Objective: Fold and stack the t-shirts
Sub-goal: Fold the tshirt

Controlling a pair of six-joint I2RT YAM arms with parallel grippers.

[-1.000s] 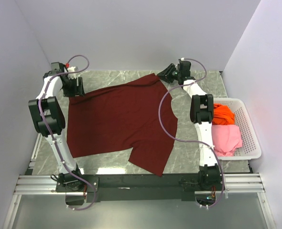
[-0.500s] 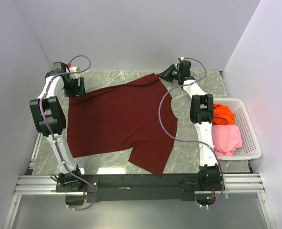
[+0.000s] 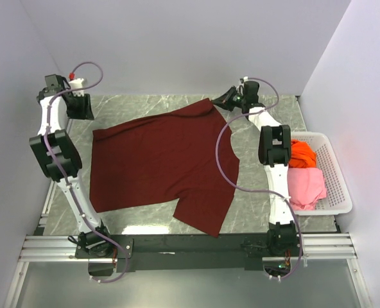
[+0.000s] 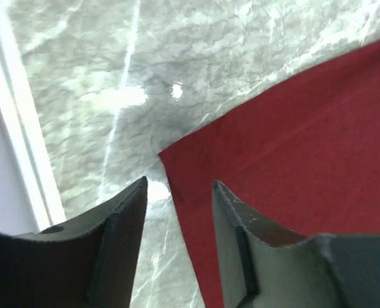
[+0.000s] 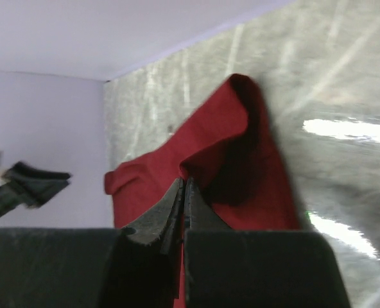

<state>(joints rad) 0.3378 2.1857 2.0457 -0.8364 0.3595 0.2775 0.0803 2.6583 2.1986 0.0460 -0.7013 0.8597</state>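
On the marble table (image 3: pixel 145 106), my right gripper (image 5: pixel 182 185) is pinched on the maroon t-shirt (image 3: pixel 158 160)'s far hem, so my left gripper (image 4: pixel 179 185), fingers apart, should straddle the free corner (image 4: pixel 167 156) squarely.

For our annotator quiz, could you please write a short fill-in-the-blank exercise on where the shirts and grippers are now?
1. The right gripper is ____ on the maroon shirt.
2. The left gripper is ____, holding nothing.
3. The orange shirt and pink shirt lie ____ the basket.
Missing words: shut; open; in.
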